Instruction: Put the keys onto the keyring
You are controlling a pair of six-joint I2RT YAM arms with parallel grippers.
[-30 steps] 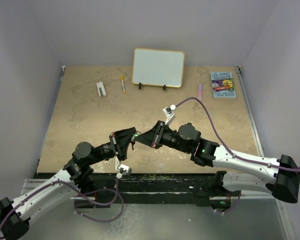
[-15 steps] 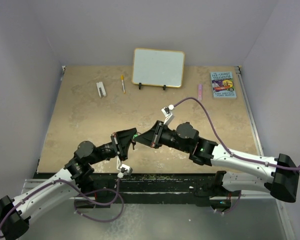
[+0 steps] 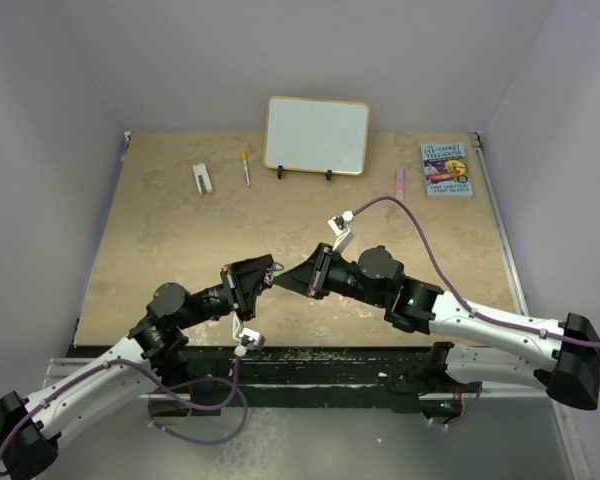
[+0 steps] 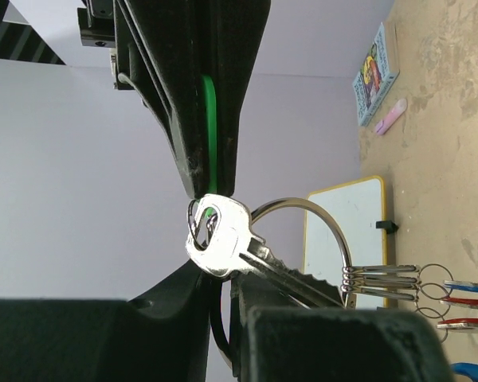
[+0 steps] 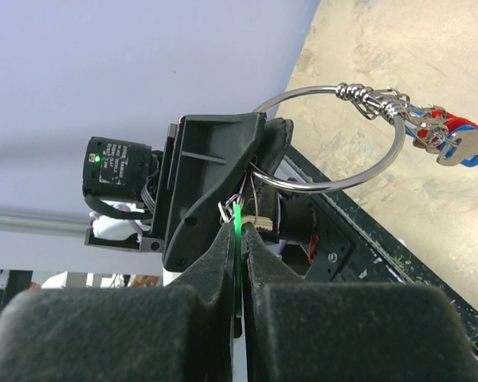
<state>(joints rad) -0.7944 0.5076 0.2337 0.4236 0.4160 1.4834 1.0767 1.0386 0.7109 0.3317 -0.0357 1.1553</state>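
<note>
The left tool [image 4: 227, 306] is closed on the keyring [image 4: 334, 216], clamping the wire at lower centre of the left wrist view. The blade of a silver key [image 4: 219, 239] passes out of sight at the same fingers. The right tool [image 5: 239, 239] is closed on the green tag [image 5: 237, 219] at that key's head, and both tools meet above the table [image 3: 180, 230] at lower centre of the overhead view. Red- and blue-tagged keys [image 5: 446, 137] hang on the ring.

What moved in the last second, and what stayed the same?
Hardly anything. The back end of the right arm wobbled slightly left, then right. The right gripper stayed shut on the green-tagged key. The left gripper stayed clamped on the keyring. Nothing was grabbed or dropped. The white board, book and pen didn't move.
</note>
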